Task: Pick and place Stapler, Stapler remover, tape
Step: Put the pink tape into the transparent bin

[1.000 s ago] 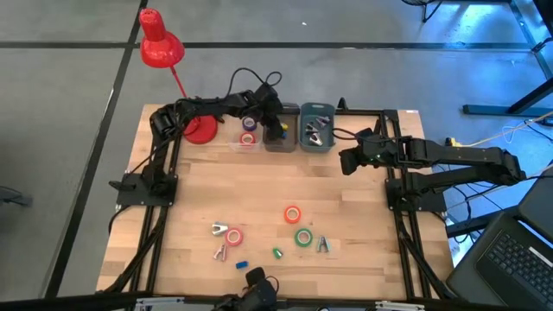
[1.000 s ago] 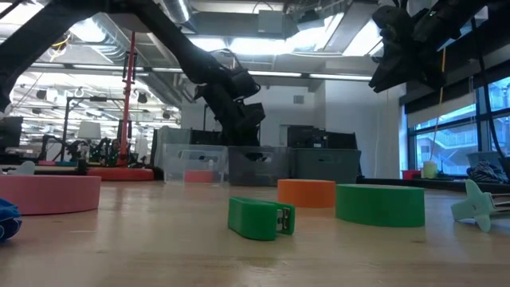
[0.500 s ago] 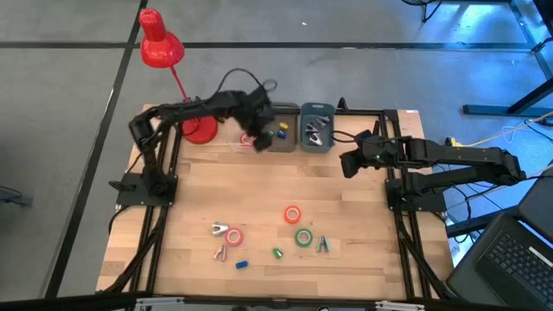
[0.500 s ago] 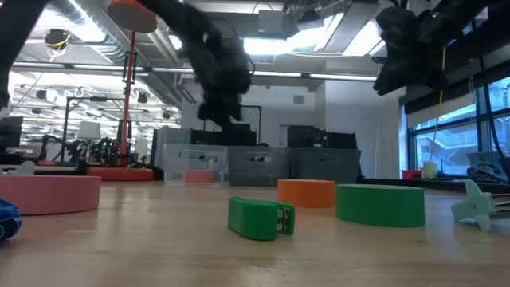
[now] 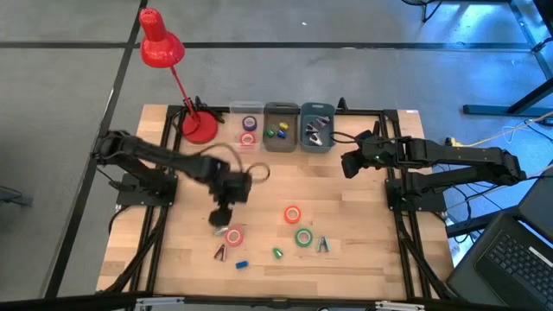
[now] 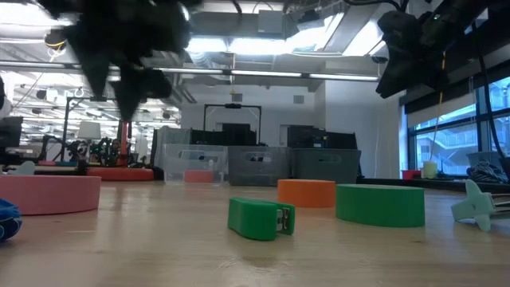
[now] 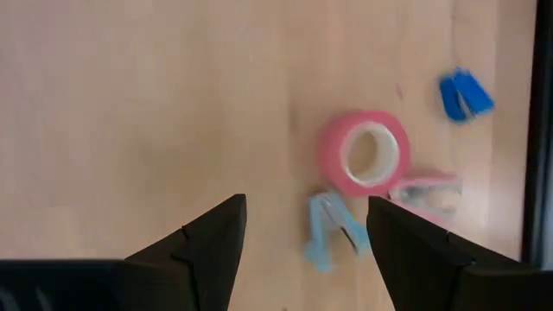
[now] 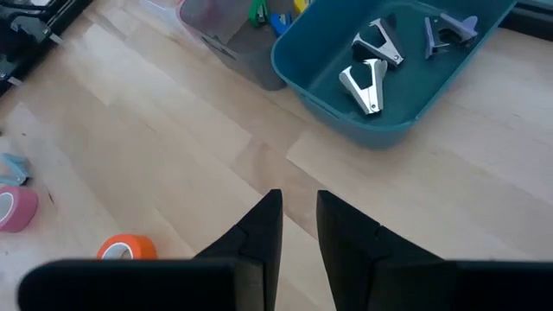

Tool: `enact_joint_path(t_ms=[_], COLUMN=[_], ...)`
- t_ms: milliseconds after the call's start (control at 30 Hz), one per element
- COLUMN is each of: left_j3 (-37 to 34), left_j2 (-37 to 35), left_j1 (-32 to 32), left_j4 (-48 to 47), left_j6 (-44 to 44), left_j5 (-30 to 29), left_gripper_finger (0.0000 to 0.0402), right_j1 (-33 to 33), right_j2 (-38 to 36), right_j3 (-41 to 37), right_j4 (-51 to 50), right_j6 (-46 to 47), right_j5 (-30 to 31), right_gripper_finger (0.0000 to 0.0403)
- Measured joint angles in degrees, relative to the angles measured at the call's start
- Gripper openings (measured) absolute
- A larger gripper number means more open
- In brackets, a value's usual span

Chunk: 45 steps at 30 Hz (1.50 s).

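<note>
Bin's staple removers [image 8: 370,78], right-wrist only

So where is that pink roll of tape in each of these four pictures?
High view: the pink tape roll lies on the table's near left part, just below the left gripper.
Low view: it is at the far left edge.
Left wrist view: right of centre, beyond the open fingers.
Right wrist view: cut by the left edge.
Shared landmark: the orange tape roll, to its right in the high, low and right wrist views.
</note>
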Motion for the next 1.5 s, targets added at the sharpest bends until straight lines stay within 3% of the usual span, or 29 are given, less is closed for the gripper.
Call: enact_joint_path(t_ms=[133,333,567,1000,1133,1300,1400,1500], left_j3=[-2.74,-3.47,-3.47,-3.18,-3.12,-3.09,-3.48,-2.58], left_j2=[-0.99,0.30,3.77,16.32,17.94,16.22,14.08,9.76], left_j1=[-6.88,-11.87,-13.07,-13.03,-13.03,-12.50,-11.60,-9.96], left_j4=[4.95,8.24,10.93,15.57,15.00,14.94,13.15,9.20], left_j6=[-1.65,-1.74,-1.62,-0.73,-0.69,-0.08,-0.10,0.98], left_j5=[-6.01,-10.99,-11.11,-9.63,-10.20,-11.13,-9.15,-12.25], left_gripper_finger=[0.0230,0.0230,0.0230,0.0229,0.0185,0.0043,0.0032,0.0032], right_j1=[0.00,0.00,0.00,0.00,0.00,0.00,0.00,0.00], right_j2=[0.00,0.00,0.00,0.00,0.00,0.00,0.00,0.00], right_j3=[-0.02,-0.04,-0.04,-0.04,-0.04,-0.04,-0.04,-0.04], right_j4=[0.65,1.04,2.90,3.31,3.27,3.29,3.29,3.29], right_j6=[-0.80,-0.61,-0.63,-0.85,-0.85,-0.87,-1.00,-1.00], right_j5=[0.04,0.15,0.15,-0.71,-0.76,-0.92,-0.92,-0.92], right_gripper_finger=[0.0076,0.0076,0.0076,0.0076,0.0076,0.0076,0.0076,0.0076])
